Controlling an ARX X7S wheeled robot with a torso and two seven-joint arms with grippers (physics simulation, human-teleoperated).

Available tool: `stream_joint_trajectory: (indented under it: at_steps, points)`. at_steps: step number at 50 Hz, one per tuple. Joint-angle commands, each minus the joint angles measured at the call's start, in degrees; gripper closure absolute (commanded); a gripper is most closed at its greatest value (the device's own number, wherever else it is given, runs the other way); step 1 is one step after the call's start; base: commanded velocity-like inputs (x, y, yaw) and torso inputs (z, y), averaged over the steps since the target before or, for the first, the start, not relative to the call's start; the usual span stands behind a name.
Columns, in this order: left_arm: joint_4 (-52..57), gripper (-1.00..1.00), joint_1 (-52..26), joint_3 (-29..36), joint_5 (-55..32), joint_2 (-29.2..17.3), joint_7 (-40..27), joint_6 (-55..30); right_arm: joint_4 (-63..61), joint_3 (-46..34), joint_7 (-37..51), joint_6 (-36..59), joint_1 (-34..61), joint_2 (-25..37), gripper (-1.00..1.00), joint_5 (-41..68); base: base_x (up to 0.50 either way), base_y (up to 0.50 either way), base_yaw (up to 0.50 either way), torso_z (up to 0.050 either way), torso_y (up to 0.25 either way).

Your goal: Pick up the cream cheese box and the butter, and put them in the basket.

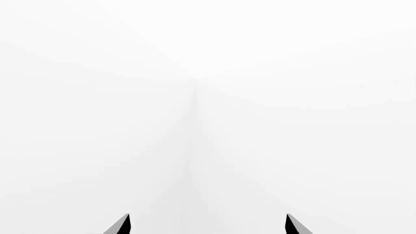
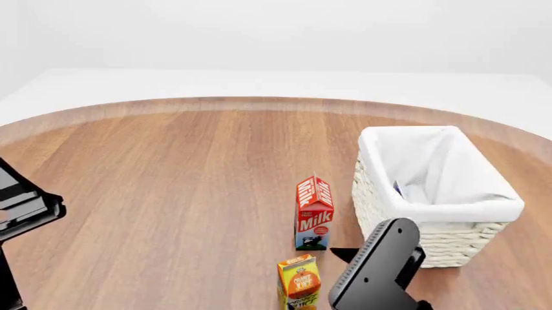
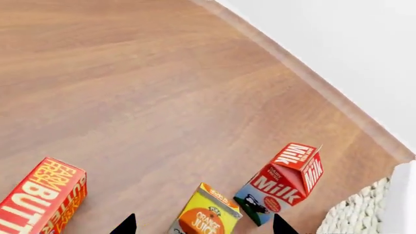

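Observation:
The butter (image 3: pixel 39 202) lies flat on the wooden table and shows only in the right wrist view. My right gripper (image 3: pixel 204 225) is open and empty, hovering above the orange juice carton (image 3: pixel 204 214), with the butter off to one side. The basket (image 2: pixel 448 242) stands at the right of the table, and its woven wall also shows in the right wrist view (image 3: pixel 361 214). A small blue and white sliver (image 2: pixel 399 189), which looks like the cream cheese box, rests inside the basket. My left gripper (image 1: pixel 208 225) is open and empty, facing only white walls.
A red milk carton (image 2: pixel 314 213) stands upright just left of the basket, with the orange juice carton (image 2: pixel 298 281) in front of it. My right arm (image 2: pixel 379 268) hangs beside the basket's front corner. My left arm (image 2: pixel 22 206) is at the left edge.

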Motion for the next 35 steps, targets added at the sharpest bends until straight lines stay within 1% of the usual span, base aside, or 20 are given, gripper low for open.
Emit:
stream_joint_trajectory:
  at_steps: [1,5,9,13,15,19,21,22,24,30,35]
  points:
    - [-0.34,-1.0,0.09,-1.41,0.24,1.13,1.53,0.33,-3.14,-0.91,1.45,0.25,-5.41,-4.5,-1.0,-1.59,0.0,0.0,0.0,0.0,0.0]
    - [-0.35,-1.0,0.13,-1.33,0.23,1.14,1.5,0.39,-3.25,2.6,3.87,4.57,-8.56,-8.13,-1.0,1.27,0.0,0.0,0.0,0.0,0.0]
    - [-0.54,-1.0,0.09,-1.27,0.2,1.15,1.49,0.48,-3.15,6.87,3.48,7.93,-12.34,-10.64,-1.0,1.68,0.0,0.0,0.0,0.0,0.0]
    - [-0.76,-1.0,-0.03,-0.85,0.39,1.21,1.52,0.56,-3.16,11.96,3.36,10.51,-15.72,-14.71,-1.0,2.43,0.0,0.0,0.0,0.0,0.0]
    - [-0.83,-1.0,0.01,-0.77,0.42,1.21,1.55,0.67,-3.06,12.44,3.52,11.38,-16.23,-15.58,-1.0,2.59,0.0,0.0,0.0,0.0,0.0]
    - [-1.21,-1.0,0.0,-0.75,0.31,1.23,1.58,0.9,-2.88,13.29,1.79,12.76,-19.07,-17.38,-1.0,-0.35,0.0,0.0,0.0,0.0,0.0]
    - [-1.27,-1.0,0.03,-0.77,0.24,1.23,1.58,0.99,-3.22,15.24,0.93,14.11,-19.74,-19.51,-1.0,-1.36,0.0,0.0,0.0,0.0,0.0]
    - [-1.21,-1.0,0.08,-0.8,0.21,1.2,1.56,0.94,-3.26,17.67,1.75,16.32,-19.88,-22.19,-1.0,-0.29,0.0,0.0,0.0,0.0,0.0]
    - [-0.95,-1.0,0.1,-0.94,0.07,1.11,1.52,0.77,-3.07,18.01,3.15,16.86,-21.48,-23.58,-1.0,0.39,0.0,0.0,0.0,0.0,0.0]
    - [-0.92,-1.0,0.29,-1.11,-0.07,1.02,1.47,0.88,-2.96,18.41,2.4,18.58,-25.54,-26.97,-1.0,-3.3,0.0,0.0,0.0,0.0,0.0]
    - [-0.85,-1.0,0.66,-1.25,-0.15,1.02,1.44,1.13,-2.7,17.45,5.33,18.22,-24.65,-28.78,-1.0,-2.39,0.0,0.0,0.0,0.0,0.0]
